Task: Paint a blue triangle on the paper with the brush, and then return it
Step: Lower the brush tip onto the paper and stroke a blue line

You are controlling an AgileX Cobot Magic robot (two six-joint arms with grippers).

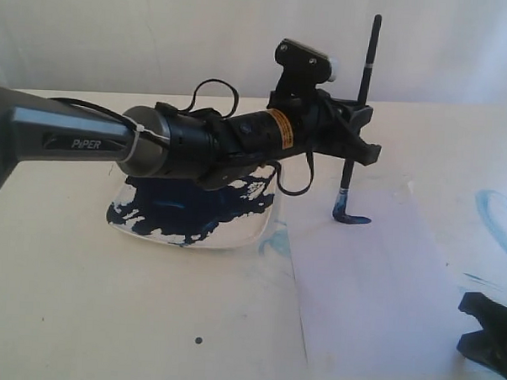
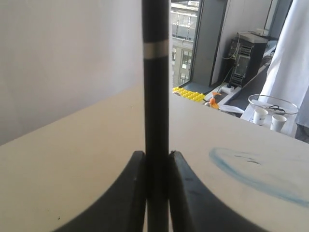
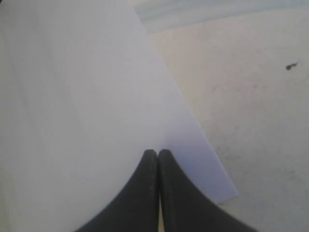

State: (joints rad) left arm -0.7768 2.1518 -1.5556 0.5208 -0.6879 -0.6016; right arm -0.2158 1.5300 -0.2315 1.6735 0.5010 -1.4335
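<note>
My left gripper [image 1: 359, 134] reaches over from the left and is shut on the black handle of the brush [image 1: 365, 73], which it holds nearly upright. In the left wrist view both jaws [image 2: 157, 157] press against the handle [image 2: 156, 96] below its silver band. The blue bristle tip [image 1: 341, 209] touches the paper [image 1: 375, 288] near its far edge. A single short dark-blue stroke [image 1: 355, 220] lies beside the tip; the blue triangle is not in view. My right gripper [image 1: 476, 328] sits low at the near right, shut and empty [image 3: 158, 153], above the paper's [image 3: 87, 96] corner.
A glossy white square dish [image 1: 264, 228] smeared with dark navy paint sits left of the paper, partly under my left arm. Pale blue curved smears [image 1: 496, 216] mark the cream tabletop at the right, also in the left wrist view [image 2: 251, 176]. A small black speck [image 1: 199, 340] lies near the front.
</note>
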